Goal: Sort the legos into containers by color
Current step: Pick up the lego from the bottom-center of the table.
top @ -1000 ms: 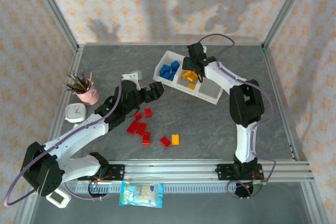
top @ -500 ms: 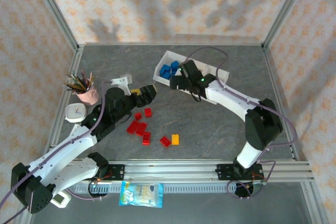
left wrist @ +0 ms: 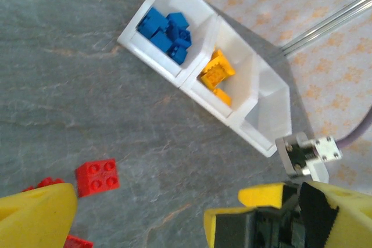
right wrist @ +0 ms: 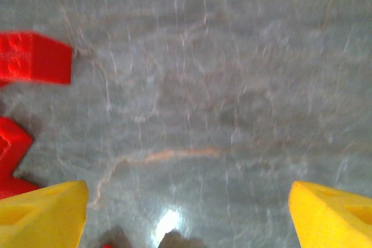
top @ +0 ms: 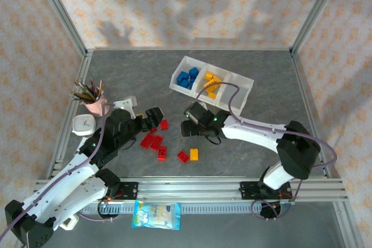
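The legos are partly sorted. In the tray (top: 224, 69) the blue bricks (top: 187, 78) fill the leftmost compartment and a few yellow-orange bricks (top: 210, 84) lie in the middle one. The third compartment (top: 235, 92), at the tray's right end, has no bricks in it, and the left wrist view agrees.

What is left, as I judge it, is mostly red. A scatter of red bricks (top: 154, 142) lies loose on the bench (top: 128, 68), well apart from the tray on its near left side. One stray yellow-orange brick (top: 193, 154) sits at the front right end of that scatter, away from the tray, just beside a red one. So blue looks finished, yellow-orange lacks one piece, and red has not begun.

The right pincer (top: 187, 127) hovers between the tray and the red bricks, jaws spread wide with nothing between them. The left pincer (top: 154, 115) hangs over the red scatter, farther from the tray, likewise gaping and holding nothing.
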Tool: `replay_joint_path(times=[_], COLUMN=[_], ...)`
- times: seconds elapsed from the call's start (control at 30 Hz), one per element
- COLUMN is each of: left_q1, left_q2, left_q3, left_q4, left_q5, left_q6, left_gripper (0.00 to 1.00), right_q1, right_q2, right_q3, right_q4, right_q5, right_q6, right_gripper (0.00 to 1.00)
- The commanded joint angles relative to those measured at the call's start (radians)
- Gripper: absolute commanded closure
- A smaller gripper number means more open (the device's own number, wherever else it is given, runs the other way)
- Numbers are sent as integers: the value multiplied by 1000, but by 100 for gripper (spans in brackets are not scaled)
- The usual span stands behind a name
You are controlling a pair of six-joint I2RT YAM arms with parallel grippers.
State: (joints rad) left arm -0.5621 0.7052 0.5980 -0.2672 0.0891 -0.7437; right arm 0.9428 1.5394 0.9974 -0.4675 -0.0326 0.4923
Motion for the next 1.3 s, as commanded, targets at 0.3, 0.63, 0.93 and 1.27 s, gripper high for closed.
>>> replay_joint_path(times=[0.3, 0.63, 0.93, 1.27], left_q1=[7, 7, 7, 7], left_q2=[-23, -49, -39, -21], left_q3=[-70, -86, -66, -28], left_q4=[-52, -49, -44, -11], left_q5=[26, 15, 14, 12], left_q6=[-43, -56, -55, -68], left_gripper=[1, 1, 1, 1], right_q1=[189, 208, 208, 160], right_q2=[22, 65, 65, -44], right_q3=[-116, -152, -165, -122], right_q4=[-8, 23, 41, 16], right_q5=[30, 43, 80, 155], right_q6=[301, 341, 344, 264], right_gripper=[23, 37, 57, 71])
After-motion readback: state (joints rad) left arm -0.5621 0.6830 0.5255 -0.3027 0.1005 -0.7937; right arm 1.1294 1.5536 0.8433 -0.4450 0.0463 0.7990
